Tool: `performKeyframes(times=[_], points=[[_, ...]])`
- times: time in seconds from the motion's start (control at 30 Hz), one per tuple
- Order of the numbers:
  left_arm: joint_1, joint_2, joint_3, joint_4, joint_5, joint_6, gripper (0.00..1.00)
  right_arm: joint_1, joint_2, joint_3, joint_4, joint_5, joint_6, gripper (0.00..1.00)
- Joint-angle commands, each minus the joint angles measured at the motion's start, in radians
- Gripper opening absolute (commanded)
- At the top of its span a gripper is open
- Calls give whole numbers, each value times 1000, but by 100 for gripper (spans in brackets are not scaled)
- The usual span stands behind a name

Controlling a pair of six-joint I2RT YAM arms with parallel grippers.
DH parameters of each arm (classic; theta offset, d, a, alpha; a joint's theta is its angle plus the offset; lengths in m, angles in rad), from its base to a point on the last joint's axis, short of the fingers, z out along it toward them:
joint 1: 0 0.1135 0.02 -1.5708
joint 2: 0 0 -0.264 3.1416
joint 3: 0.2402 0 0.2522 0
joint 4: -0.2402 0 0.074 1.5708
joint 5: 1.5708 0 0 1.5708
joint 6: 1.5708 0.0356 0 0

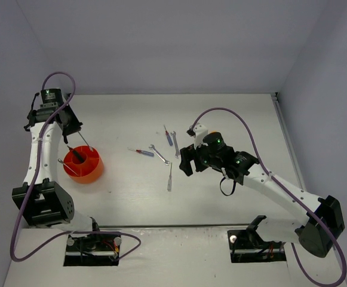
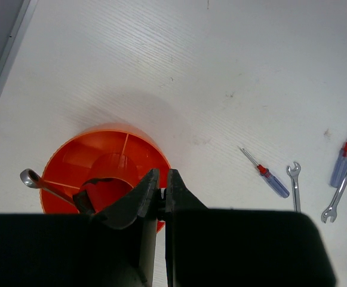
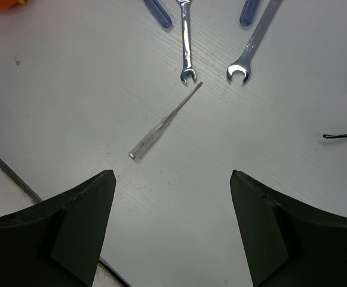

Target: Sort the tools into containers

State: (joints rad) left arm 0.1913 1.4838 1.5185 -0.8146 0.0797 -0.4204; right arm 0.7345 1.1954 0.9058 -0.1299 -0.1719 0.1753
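- Lying flat on the white table [image 1: 233,119], a slim screwdriver with a clear plastic handle and a thin steel shaft [image 3: 164,122] was found ahead of the right gripper [image 3: 172,176], near it but untouched.
- Its long axis was seen to run on a slant in the right wrist view. The clear handle end was turned back toward the left-hand finger, and the tip was pointed away from the gripper.
- Just beyond the tip, and apart from it, the open end of a thin silver wrench [image 3: 187,42] was seen, with a second, larger silver wrench [image 3: 254,45] beside it.
- The right gripper's fingers were held spread wide, with nothing between them. The screwdriver was placed roughly midway between their lines.
- A reach forward and down was judged to be called for. A turn of the wrist was also judged necessary, so that the fingers would close across the shaft rather than along the slant.
- A round orange-red plastic tub with inner dividers [image 2: 110,134] was seen well apart to the left. A silver spanner [image 2: 39,182] was leaned out over its rim.
- The left gripper [image 2: 161,182] was held pressed together above the tub, and a thin tool could be made out between its fingers.
- The right arm was judged much the nearer to the screwdriver.
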Motion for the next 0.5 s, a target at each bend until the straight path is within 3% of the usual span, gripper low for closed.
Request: performKeyframes(times=[0.0, 0.3, 0.47], points=[[8, 27, 7, 67, -35, -19, 0, 3, -10, 2, 52, 11, 3, 75], [9, 66, -100, 153, -37, -56, 1, 4, -4, -12, 52, 25, 5, 75], [8, 59, -131, 152, -45, -49, 13, 3, 10, -13, 51, 51, 16, 75]])
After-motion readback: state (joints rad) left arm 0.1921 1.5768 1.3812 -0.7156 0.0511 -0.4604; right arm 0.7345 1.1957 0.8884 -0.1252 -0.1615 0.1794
